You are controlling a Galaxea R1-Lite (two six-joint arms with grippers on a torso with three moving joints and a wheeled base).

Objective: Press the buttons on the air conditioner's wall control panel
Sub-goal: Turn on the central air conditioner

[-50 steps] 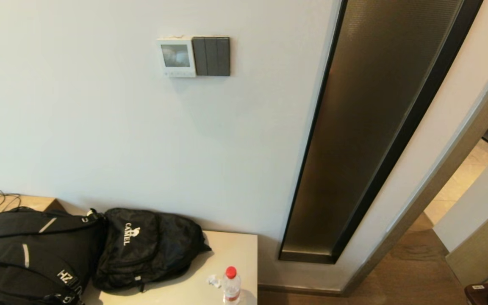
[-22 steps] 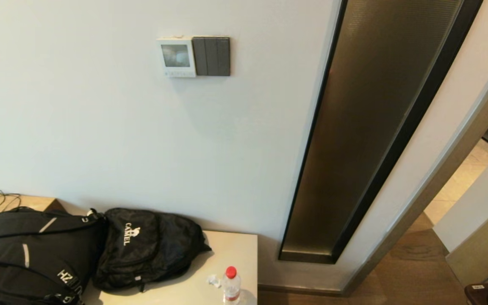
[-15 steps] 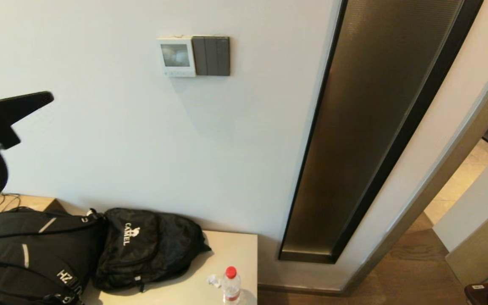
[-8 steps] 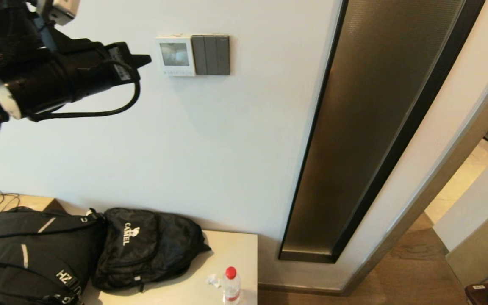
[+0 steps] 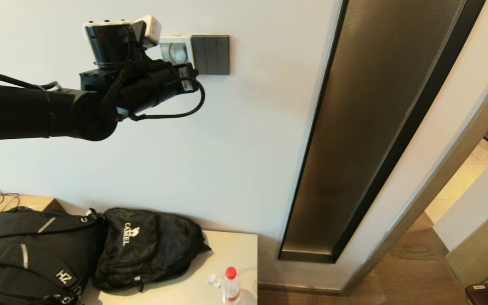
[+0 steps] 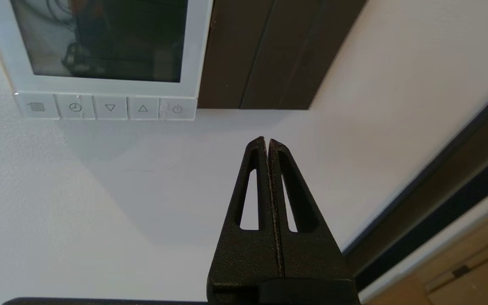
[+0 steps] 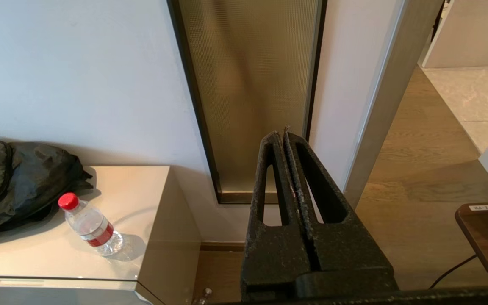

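Observation:
The white wall control panel (image 5: 180,50) with a grey screen hangs high on the wall; in the head view my left arm (image 5: 142,87) covers its lower edge. In the left wrist view the panel (image 6: 193,46) shows close up, with the row of pale buttons (image 6: 108,107) along its lower edge. My left gripper (image 6: 267,140) is shut and empty. Its tips point at bare wall just below and to the side of the power button (image 6: 177,109). My right gripper (image 7: 281,134) is shut and empty, held low and out of the head view.
A dark grey three-rocker switch plate (image 5: 212,55) adjoins the panel. Below, black backpacks (image 5: 36,254) and a water bottle (image 5: 231,284) lie on a beige cabinet (image 5: 235,250). A tall bronze glass strip (image 5: 367,127) and a doorway stand to the right.
My left arm has swung in from the left edge, risen and moved right. It now reaches the panel and hides its lower edge in the head view.

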